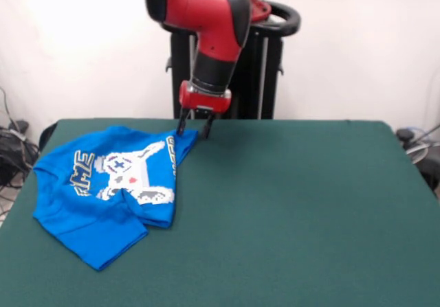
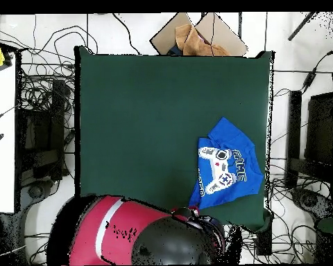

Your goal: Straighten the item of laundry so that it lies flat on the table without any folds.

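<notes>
Front camera across the table [image 1: 289, 204] facing the robot, overhead camera straight down — sharing table

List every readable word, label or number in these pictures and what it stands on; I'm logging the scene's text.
"AME": pale letters on the blue T-shirt, likely part of a longer word partly lost in a fold.
Lettering at the shirt's corner by the end effector: too crumpled to read.
No other text shows.

Glossy red arm [image 1: 213, 18] with black joints, red wrist block

My gripper [image 1: 192, 132] at the table's [image 1: 309, 211] far edge in the front view, on the shirt's [image 1: 103, 183] far corner, shirt on the table's left part, right part bare.
</notes>
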Available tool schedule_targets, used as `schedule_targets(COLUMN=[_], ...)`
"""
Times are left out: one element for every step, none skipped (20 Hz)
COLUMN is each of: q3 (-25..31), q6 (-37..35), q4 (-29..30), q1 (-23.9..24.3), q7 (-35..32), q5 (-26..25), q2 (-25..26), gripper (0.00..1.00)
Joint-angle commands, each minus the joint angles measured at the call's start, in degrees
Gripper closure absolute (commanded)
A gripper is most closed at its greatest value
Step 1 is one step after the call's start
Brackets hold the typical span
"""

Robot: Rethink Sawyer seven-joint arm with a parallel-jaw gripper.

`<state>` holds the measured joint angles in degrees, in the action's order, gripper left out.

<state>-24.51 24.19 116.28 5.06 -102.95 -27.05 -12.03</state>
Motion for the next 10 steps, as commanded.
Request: schedule_targets(q3=[4.3, 5.7, 8.0, 10.3, 11.9, 13.8, 16.1, 18.4, 21.1, 23.7], q6=[0.6, -0.5, -2.7, -5.0, -6.7, -8.4, -9.9, -11.4, -13.0, -14.6], q4=[-10.7, -11.5, -12.0, -12.5, -12.7, -13.0, -13.2, -13.4, -13.5, -13.6], q1=[2.5, 4.2, 6.5, 8.7, 9.8, 11.0, 12.8, 14.6, 16.9, 19.0], q7=[-8.3, -7.7, -7.1, -6.6, -6.1, -5.8, -5.5, -5.2, -4.9, -4.7], q5=[6.3, 4.5, 2.2, 0.0, -1.2, -2.2, -3.6, -4.9, -6.8, -8.7], q2=[10.3, 9.8, 8.8, 7.9, 7.2, 6.9, 6.7, 6.5, 6.3, 6.1], gripper=[0.00, 0.00, 0.00, 0.00, 0.00, 0.00, 0.00, 0.00, 0.00, 1.00])
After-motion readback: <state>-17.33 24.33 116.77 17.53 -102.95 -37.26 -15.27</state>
